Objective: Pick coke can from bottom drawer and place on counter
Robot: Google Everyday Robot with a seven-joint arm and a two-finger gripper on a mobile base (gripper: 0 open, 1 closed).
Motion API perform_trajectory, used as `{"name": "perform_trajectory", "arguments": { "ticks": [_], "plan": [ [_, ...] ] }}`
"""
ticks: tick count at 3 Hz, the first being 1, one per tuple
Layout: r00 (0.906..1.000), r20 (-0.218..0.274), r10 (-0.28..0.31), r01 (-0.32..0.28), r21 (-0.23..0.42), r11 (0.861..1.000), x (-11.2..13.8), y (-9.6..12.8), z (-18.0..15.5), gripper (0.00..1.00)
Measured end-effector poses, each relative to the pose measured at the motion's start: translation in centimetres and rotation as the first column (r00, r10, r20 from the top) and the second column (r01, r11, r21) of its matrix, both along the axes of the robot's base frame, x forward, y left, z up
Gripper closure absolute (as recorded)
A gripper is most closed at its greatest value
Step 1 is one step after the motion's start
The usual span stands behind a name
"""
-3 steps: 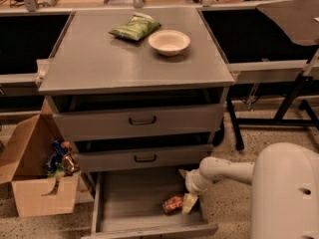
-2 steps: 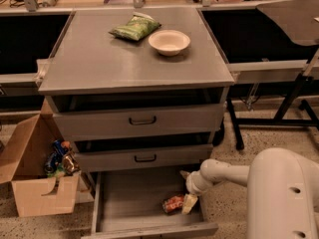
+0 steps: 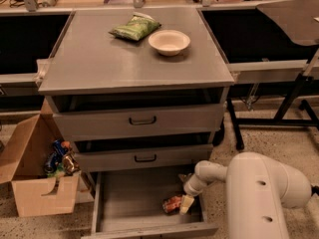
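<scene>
**No readable text anywhere**

No words, numbers, brands or signs can be read. The red can lying in the open bottom drawer bears pale markings that cannot be made out, and the green bag on the counter shows no legible print. The pincer is down in the drawer, just beside the can.

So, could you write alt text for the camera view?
The robot's white arm has its hand in the open grey metal bottom drawer, beside a red-orange coke can lying there. A green snack bag and a cream bowl sit on the grey counter above.
</scene>
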State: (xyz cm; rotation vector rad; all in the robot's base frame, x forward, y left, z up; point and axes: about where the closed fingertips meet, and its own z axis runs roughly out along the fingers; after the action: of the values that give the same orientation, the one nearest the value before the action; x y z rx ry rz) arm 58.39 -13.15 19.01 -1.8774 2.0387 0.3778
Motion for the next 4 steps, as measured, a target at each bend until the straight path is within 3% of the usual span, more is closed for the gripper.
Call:
{"name": "perform_trajectory", "arguments": {
  "ticks": [1,3,4],
  "plan": [
    [0.9988,-0.048,0.004,-0.006,-0.026,1.000,0.9,0.8,-4.0,0.00],
    [0.9996,-0.027,0.002,-0.003,-0.041,0.999,0.9,1.0,-5.5,0.00],
    [0.9997,0.009,0.023,-0.023,-0.057,0.998,0.6,1.1,-6.8,0.26]
  ]
}}
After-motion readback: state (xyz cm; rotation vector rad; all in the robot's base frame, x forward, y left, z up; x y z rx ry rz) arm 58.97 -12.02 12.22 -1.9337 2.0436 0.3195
